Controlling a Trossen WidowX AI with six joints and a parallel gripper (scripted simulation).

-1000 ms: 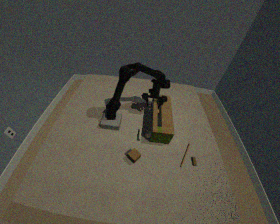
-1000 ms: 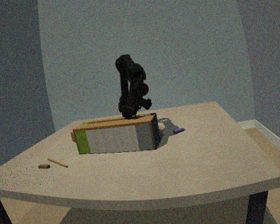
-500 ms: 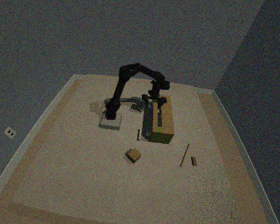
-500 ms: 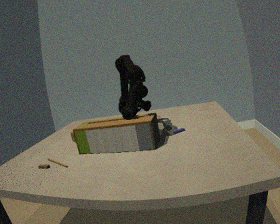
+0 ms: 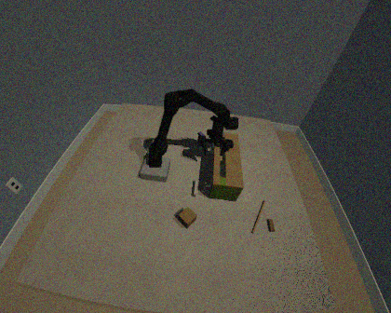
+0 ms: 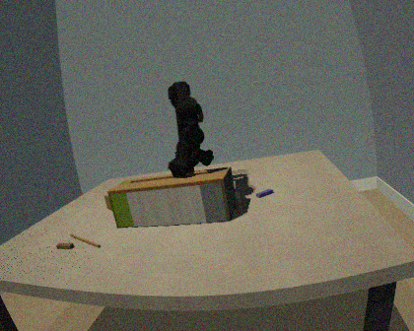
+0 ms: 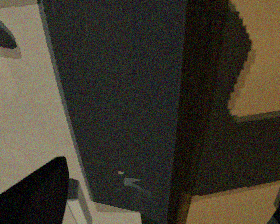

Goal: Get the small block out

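Note:
The box (image 5: pixel 234 163) (image 6: pixel 166 207) stands on the table, with a wooden top, a green end and a dark slot along its top. In the wrist view a dark, smooth panel runs down the middle beside brown wood. The small block cannot be made out in any view; the dim light and the box's walls hide the shelf. My gripper (image 5: pixel 219 145) (image 6: pixel 181 173) (image 7: pixel 154 155) is open and empty, at the top of the box toward the end away from the green one. Whether a fingertip is inside the slot cannot be told.
A wooden block (image 5: pixel 187 217) and a thin upright-looking piece (image 5: pixel 194 188) lie on the near side. A stick (image 5: pixel 258 216) (image 6: pixel 86 240) and a small brown piece (image 5: pixel 271 225) (image 6: pixel 65 245) lie beyond the green end. A purple piece (image 6: pixel 264 193) lies past the other end.

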